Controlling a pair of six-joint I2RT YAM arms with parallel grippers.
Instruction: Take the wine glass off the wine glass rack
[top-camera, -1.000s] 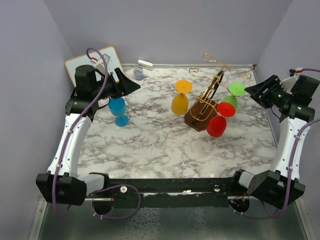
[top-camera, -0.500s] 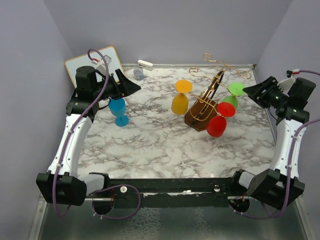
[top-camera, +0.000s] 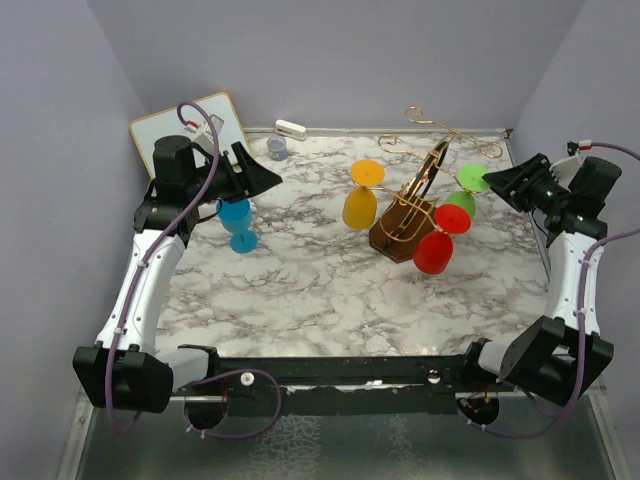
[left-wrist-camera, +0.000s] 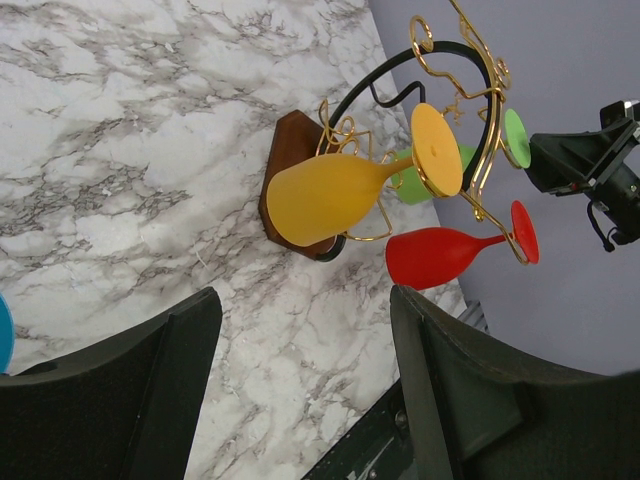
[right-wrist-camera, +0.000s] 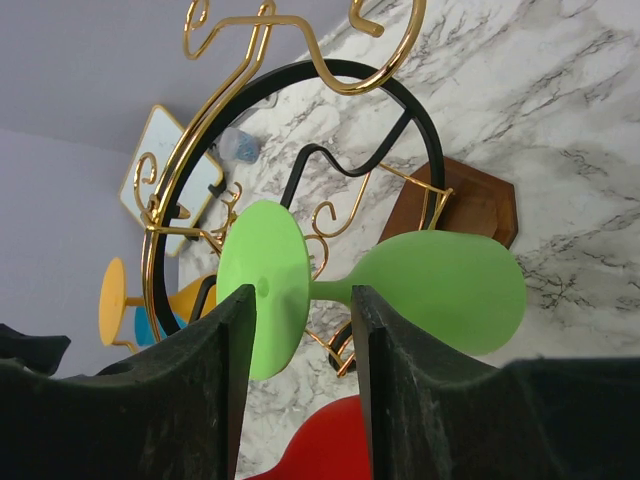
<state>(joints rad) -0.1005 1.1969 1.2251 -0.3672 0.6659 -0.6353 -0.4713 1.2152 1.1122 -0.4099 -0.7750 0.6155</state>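
Right hand (top-camera: 492, 186) has moved closer to the rack (top-camera: 424, 182), partly open and empty, lined up on the green glass (right-wrist-camera: 445, 288) hanging there; grasp likely next.

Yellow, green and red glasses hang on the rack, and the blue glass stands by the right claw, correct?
No: the top view shows the blue glass by the left claw. The yellow glass, green glass and red glass do hang on the rack.
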